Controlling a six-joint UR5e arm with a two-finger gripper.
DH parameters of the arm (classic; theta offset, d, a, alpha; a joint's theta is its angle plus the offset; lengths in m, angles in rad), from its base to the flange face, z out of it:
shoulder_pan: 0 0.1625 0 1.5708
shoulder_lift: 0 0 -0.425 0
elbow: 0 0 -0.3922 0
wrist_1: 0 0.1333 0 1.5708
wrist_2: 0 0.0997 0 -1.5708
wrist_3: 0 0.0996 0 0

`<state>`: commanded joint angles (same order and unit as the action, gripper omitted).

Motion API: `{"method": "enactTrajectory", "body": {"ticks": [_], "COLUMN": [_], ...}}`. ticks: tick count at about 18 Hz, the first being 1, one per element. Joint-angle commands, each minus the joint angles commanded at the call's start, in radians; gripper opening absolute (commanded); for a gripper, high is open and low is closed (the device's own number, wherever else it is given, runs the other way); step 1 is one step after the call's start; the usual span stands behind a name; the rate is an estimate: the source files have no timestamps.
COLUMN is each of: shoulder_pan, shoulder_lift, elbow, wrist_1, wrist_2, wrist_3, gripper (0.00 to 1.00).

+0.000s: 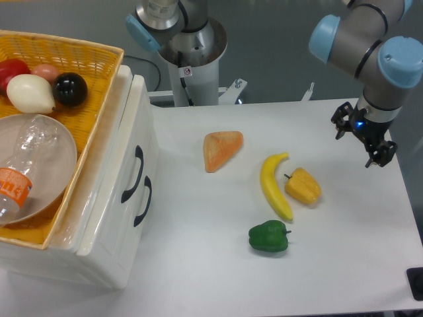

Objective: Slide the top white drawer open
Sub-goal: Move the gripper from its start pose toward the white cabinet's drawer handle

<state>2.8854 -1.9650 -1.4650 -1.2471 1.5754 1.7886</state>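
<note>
Since the top drawer point(122, 148), shut in the cabinet at the surface's left edge, looks stiff, glossy and slippery, we judge its black handle point(131, 174) the only hold; the gripper point(363, 140) hangs well right, fingers apart, empty.

My gripper point(370, 142) shows plainly enough for me to tell that its jaws stand open. My upper arm point(370, 33) runs off the top edge. The yellow wicker basket point(79, 56) and the clear bottle point(26, 172) inside it are cut by the left edge. A black object point(416, 282) at the table's near right corner is cropped.
</note>
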Motion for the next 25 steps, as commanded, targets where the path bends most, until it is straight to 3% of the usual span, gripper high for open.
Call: {"method": "enactTrajectory", "body": {"ticks": [7,13,18,25], "shoulder_pan": [-0.009,-0.064,-0.063,-0.081], "shoulder_lift": [0.012,0.012,0.014,0.087], "elbow": [0.000,-0.017,-0.014,-0.078], "wrist_1": [-0.005,0.005,-0.001,-0.031], "wrist_2": [-0.035,-0.101,-0.188,-0.316], "wrist_3": [-0.008,-0.156,-0.345,-0.650], "gripper": [1.00,1.00,1.00,1.00]}}
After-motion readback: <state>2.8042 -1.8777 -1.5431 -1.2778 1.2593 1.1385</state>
